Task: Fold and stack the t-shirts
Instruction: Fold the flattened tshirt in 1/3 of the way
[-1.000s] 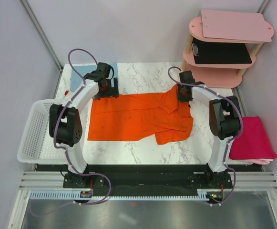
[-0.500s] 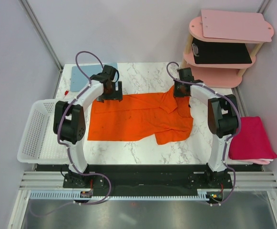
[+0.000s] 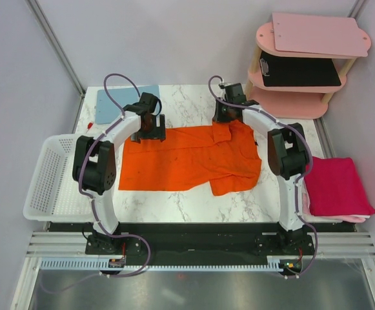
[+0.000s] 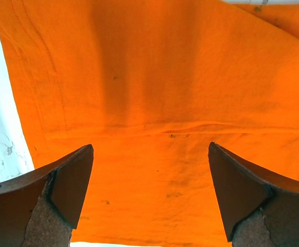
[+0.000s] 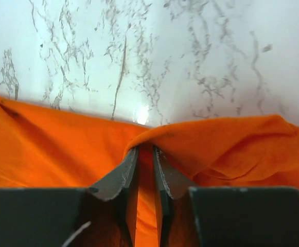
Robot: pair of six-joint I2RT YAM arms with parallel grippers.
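Orange t-shirt (image 3: 187, 158) lies spread across the centre of the marble table (image 3: 187, 103), partly flattened, with rumpled folds toward its right side and a flap hanging at lower right.

Left gripper (image 3: 150, 126) sits over the shirt's upper-left corner. In the wrist view its jaws stand wide apart, with only flat orange cloth between them and nothing gripped.

Right gripper (image 5: 145, 150) is at the shirt's upper edge, right of centre. Its jaws are narrow and pinch a raised fold of orange cloth.

Magenta t-shirt (image 3: 339, 187) rests folded at the right edge of the frame, well apart from the orange one.

White basket (image 3: 45, 187) stands at the left edge.
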